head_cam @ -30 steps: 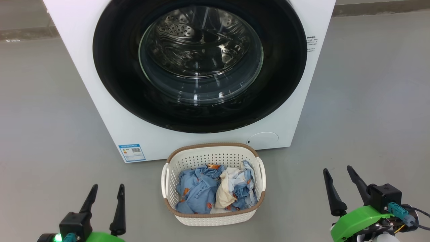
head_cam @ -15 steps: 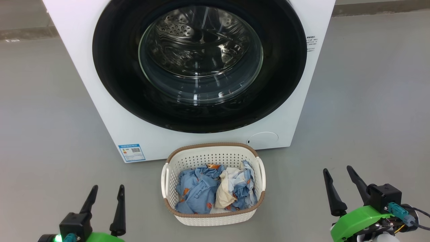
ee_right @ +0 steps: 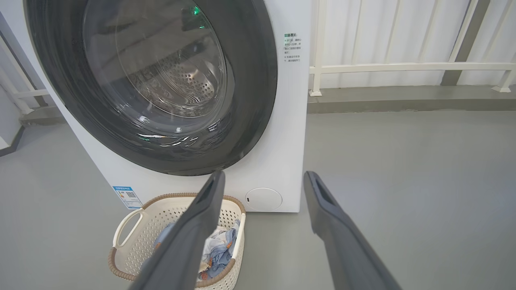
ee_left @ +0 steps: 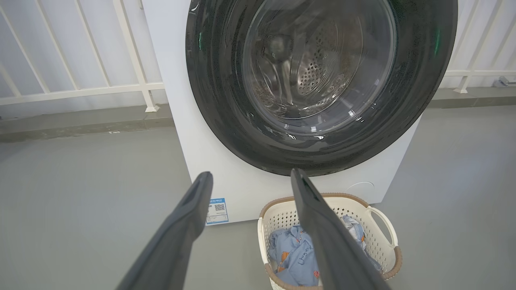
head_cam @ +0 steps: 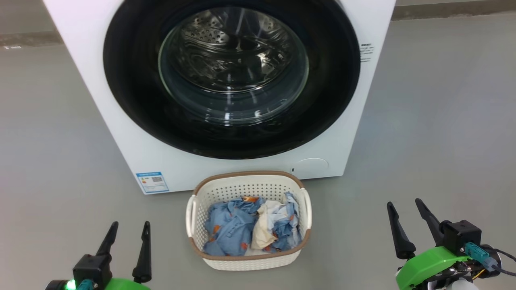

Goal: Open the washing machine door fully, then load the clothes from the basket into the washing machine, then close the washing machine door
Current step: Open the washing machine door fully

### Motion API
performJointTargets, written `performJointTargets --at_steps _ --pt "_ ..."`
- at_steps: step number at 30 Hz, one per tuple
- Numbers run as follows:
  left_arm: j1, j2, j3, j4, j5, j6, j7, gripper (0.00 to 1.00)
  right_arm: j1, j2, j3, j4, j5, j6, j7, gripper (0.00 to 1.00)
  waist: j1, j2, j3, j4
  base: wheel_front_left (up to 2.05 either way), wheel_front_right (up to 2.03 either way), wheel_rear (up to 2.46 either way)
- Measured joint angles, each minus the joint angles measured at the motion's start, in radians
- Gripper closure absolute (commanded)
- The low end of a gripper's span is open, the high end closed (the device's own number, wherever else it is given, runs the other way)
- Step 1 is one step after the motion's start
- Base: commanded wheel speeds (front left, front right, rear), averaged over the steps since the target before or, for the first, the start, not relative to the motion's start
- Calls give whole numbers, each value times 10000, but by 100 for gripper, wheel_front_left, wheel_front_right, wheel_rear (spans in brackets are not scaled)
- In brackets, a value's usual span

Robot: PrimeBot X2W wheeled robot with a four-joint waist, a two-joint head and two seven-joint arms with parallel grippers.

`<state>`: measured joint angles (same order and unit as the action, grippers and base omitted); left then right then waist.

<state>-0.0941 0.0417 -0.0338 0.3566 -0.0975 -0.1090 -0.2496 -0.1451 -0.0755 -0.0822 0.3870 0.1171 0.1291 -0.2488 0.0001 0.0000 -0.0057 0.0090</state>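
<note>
Grippers sit in the same low corners of the head view as a second ago, the left gripper [head_cam: 130,222] and the right gripper [head_cam: 404,201] both with fingers spread wide and nothing between them. Everything else has slid together a little toward the left of that view, so the camera has moved, not the things. Ahead of the grippers and between them the basket [head_cam: 246,174] stands on the floor [head_cam: 435,153], nearer the left gripper than the right and well apart from both. The clothes [head_cam: 230,231] are heaped inside it, below its brown rim. Bare grey floor lies open around each gripper and out past both sides of the basket. Just beyond the basket's far rim rises the washing machine [head_cam: 121,137], its blue sticker [head_cam: 152,182] ahead of the left gripper and its round service cap [head_cam: 312,166] ahead and to the left of the right gripper. Higher and farther, the washing machine door [head_cam: 133,104] lies closed against the front, reaching almost to both side edges of the machine. Behind the machine runs a white railing [ee_left: 80,89].
</note>
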Motion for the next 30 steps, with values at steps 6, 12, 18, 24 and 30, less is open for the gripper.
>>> performJointTargets --at_steps 6,12,18,24,30 --pt "0 -2 12 -15 82 2 0 0 0 2 -2 2 0 0 0 0 -1 0 21 -9 116 116 -232" --pt "-6 -12 13 -48 84 0 0 0 0 -2 -4 4 4 0 0 0 0 0 31 -13 122 122 -245" --pt "-24 -46 52 -316 84 4 0 0 -1 -35 -6 -13 6 0 0 0 0 0 57 -11 96 96 -191" --pt "-24 -50 54 -332 102 2 0 0 -1 -42 -6 -21 21 0 0 0 0 0 62 -15 52 52 -104" --pt "-23 -65 69 -332 102 2 0 0 -1 -50 -6 -31 81 0 0 0 0 0 67 -7 9 9 -17"
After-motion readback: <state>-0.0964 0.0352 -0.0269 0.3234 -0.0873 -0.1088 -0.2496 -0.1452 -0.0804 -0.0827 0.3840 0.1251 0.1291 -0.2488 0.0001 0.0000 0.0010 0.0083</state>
